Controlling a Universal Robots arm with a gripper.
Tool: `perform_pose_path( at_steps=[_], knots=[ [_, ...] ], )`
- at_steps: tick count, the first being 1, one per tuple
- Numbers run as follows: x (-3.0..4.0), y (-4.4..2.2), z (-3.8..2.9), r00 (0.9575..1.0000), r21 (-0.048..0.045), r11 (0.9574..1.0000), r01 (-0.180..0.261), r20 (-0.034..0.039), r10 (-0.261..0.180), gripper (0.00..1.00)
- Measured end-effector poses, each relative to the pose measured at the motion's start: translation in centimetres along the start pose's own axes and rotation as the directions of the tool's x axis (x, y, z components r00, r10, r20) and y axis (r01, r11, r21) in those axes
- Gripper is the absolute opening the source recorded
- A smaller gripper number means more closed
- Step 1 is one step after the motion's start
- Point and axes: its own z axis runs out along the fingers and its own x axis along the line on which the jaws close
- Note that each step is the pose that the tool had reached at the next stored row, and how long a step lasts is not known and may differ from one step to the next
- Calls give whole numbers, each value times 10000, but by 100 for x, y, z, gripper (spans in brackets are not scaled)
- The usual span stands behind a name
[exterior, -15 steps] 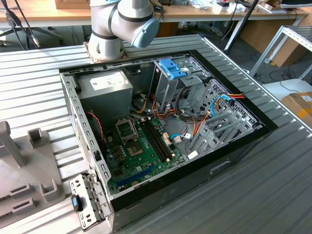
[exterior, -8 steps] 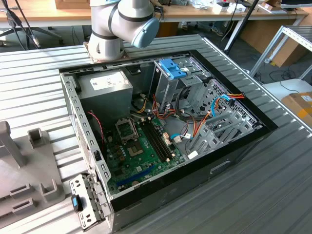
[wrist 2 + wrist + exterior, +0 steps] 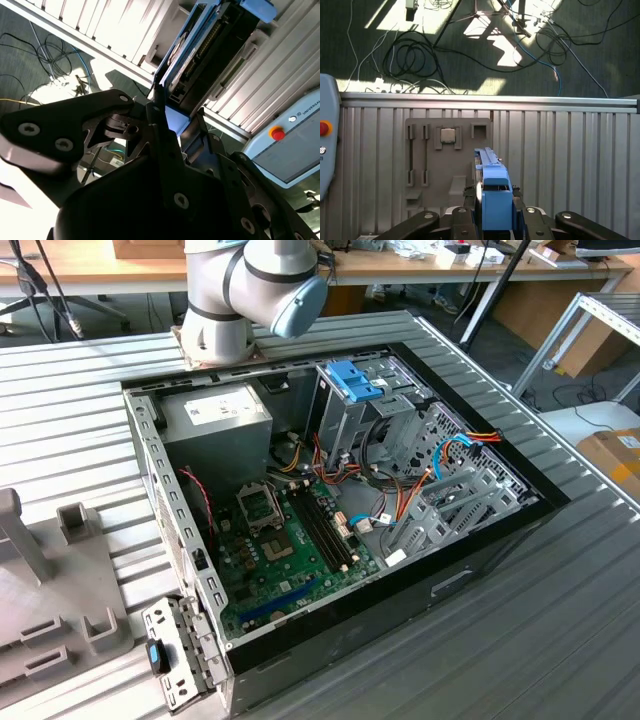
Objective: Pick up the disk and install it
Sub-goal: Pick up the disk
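Ribbed metal table [image 3: 560,620] carries an open PC case [image 3: 460,575] w/ motherboard exposed. Grey fixture tray [image 3: 40,610] sits beside the case, on the exterior view's left. Arm [image 3: 250,290] rises from behind the case and runs out of shot. Floor beyond the table edge is strewn w/ cables [image 3: 415,55].

Gripper [image 3: 494,195]: jaws narrow, clamped on the disk [image 3: 492,200], one finger each side of its blue end. In the second wrist view the gripper [image 3: 176,120] is pinched the same way, and the disk [image 3: 210,45] shows its black body w/ blue rail along one edge.

Disk location: in the fingers, over the fixture tray [image 3: 420,150], near a small chip [image 3: 448,135] seated in that tray. Looks lifted clear, but far-end contact w/ tray can't be settled.

Progress, est.: pick-up done. Install not done, since the drive cage [image 3: 345,415] under its blue latch [image 3: 352,380] has no disk in it that I can make out. Carry-over and seating remain.

Orientation: long axis carries straight on from the fingers, out twd the table. Held end is a blue tab, and the far end also has a blue tab. Disk sits edge-on in the first wrist view, thin side to the lens, roughly in line w/ the table ribs.
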Motion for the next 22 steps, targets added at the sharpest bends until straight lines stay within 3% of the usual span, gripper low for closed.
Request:
perform_pose_path(
  at_steps=[4, 9, 18, 22],
  knots=[
    [1, -82, -2, 10000, 1, 10000, 0, 1, 0, 36],
    [4, -244, -6, 10000, 0, 10000, 0, 0, 0, 36],
    [8, -461, -12, 10000, 0, 10000, 0, 1, 0, 36],
    [10, -592, -16, 10000, 0, 10000, 0, 1, 0, 36]
  ],
)
